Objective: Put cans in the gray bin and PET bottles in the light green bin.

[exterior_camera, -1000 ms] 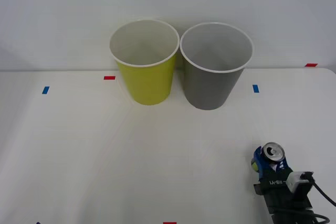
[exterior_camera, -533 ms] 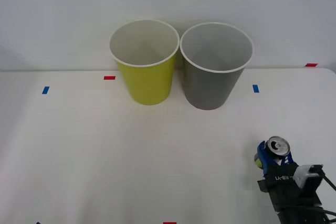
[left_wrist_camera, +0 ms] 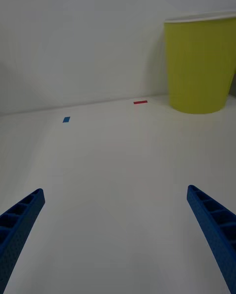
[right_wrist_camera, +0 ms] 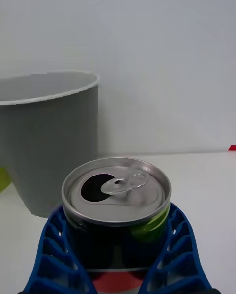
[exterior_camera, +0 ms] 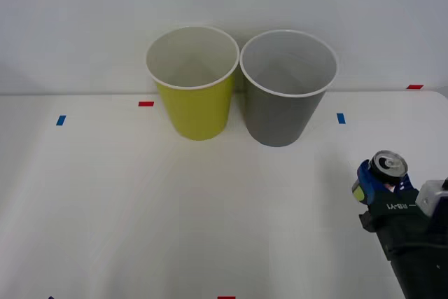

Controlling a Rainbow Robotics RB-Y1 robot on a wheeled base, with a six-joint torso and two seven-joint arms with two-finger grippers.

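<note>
The right tool (exterior_camera: 378, 181) is clamped around the can (exterior_camera: 387, 166), upright, near the table's (exterior_camera: 140, 208) right edge, well short of the gray bin (exterior_camera: 287, 89). The can's mouth is open, so tilting could spill leftovers; releasing early could clip the white rim. The left tool (left_wrist_camera: 118, 235) hangs spread apart, idle.

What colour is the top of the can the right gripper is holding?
Silver, with its pull tab; the can shows best in the right wrist view, between the right gripper's blue fingers.

Blue ribbed pincer fingers (right_wrist_camera: 54, 254), black wrist housing.
</note>
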